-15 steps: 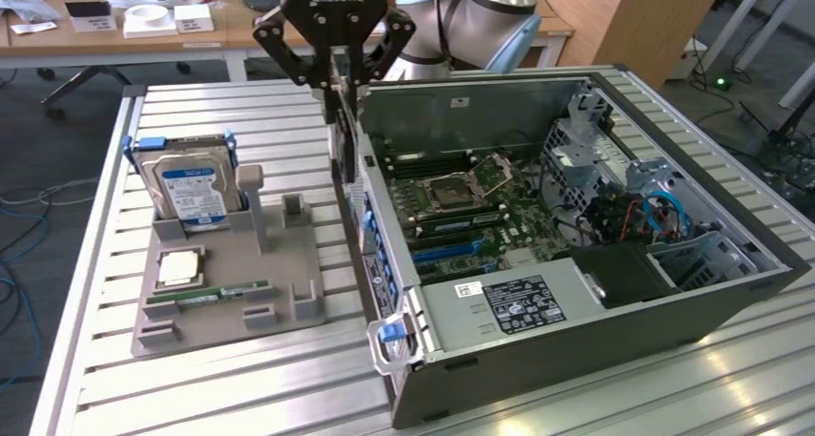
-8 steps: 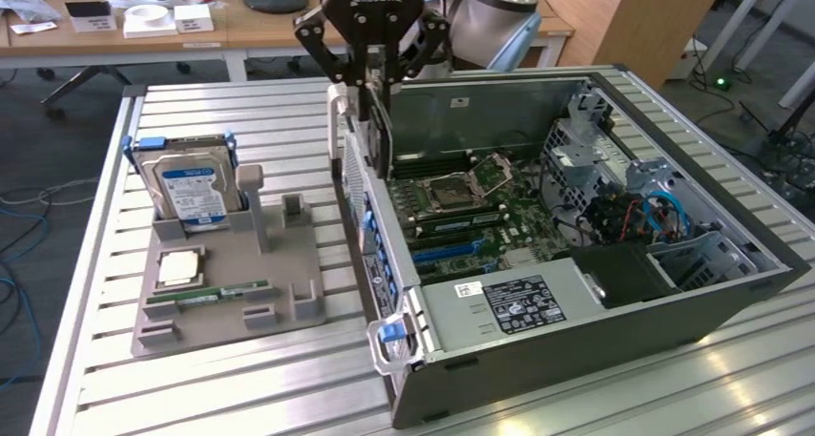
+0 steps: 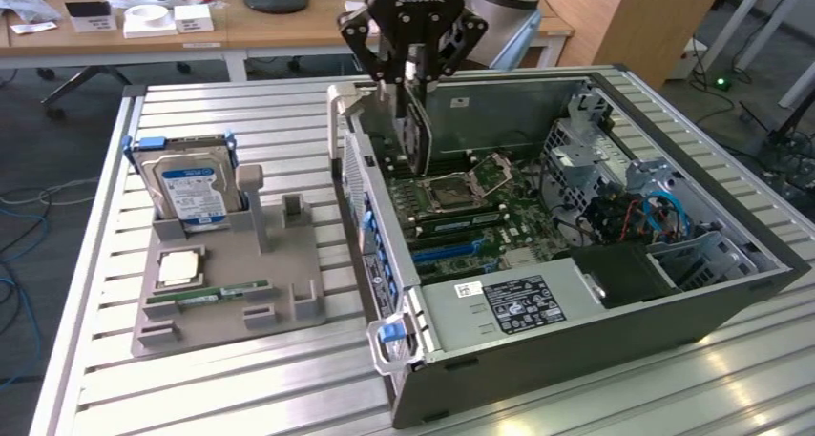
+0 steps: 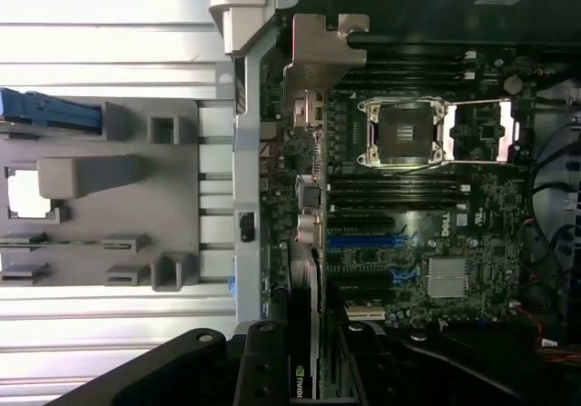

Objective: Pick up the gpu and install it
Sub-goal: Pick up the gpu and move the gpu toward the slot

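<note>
1. Exterior view, step in hand: the carry-and-install stage, by my judgement. The gpu [image 3: 415, 135] is off its holder and not yet seated.
2. Exterior view, end effector [image 3: 410, 81]: fingers clamped on the top edge of the gpu, which hangs upright, edge downward.
3. Exterior view, position: the gpu hangs directly below the end effector, over the open computer case [image 3: 612, 331] and above the motherboard [image 3: 474, 205], close to the case wall on the exterior view's left.
4. Exterior view, other stock: the hard drive [image 3: 191, 190] stands in the grey parts holder [image 3: 296, 264] on the worktop [image 3: 229, 388], well apart from the gpu.
5. Wrist view, gpu [image 4: 304, 370]: seen edge-on between the fingers [image 4: 259, 374], pointing at the board beside the blue slots [image 4: 363, 241] and clear of the processor socket [image 4: 404, 133].
6. Requirement, judged: the card's lower edge must line up squarely with a slot. Contact with the board cannot be confirmed.
</note>
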`<state>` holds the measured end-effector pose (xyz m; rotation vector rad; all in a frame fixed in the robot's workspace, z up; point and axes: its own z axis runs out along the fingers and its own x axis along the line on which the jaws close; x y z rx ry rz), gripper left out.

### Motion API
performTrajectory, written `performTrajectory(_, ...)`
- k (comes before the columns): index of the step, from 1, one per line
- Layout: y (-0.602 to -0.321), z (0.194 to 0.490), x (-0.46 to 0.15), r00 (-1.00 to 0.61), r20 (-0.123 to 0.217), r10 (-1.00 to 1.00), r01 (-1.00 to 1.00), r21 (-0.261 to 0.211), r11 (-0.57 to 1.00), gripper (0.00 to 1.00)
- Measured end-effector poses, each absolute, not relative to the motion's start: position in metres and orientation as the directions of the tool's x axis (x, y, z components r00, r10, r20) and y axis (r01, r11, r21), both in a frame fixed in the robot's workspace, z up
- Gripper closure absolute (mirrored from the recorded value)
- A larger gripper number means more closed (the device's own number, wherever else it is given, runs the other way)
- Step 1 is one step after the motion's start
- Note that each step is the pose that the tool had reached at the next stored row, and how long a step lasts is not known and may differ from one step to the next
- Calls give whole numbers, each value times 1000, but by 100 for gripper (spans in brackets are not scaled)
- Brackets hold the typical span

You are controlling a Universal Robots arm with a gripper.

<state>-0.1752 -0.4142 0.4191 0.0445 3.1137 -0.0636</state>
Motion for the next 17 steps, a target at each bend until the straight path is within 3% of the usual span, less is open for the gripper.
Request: performTrajectory(17,-414,419,-98,-999,-27,28,29,-37,999,74)
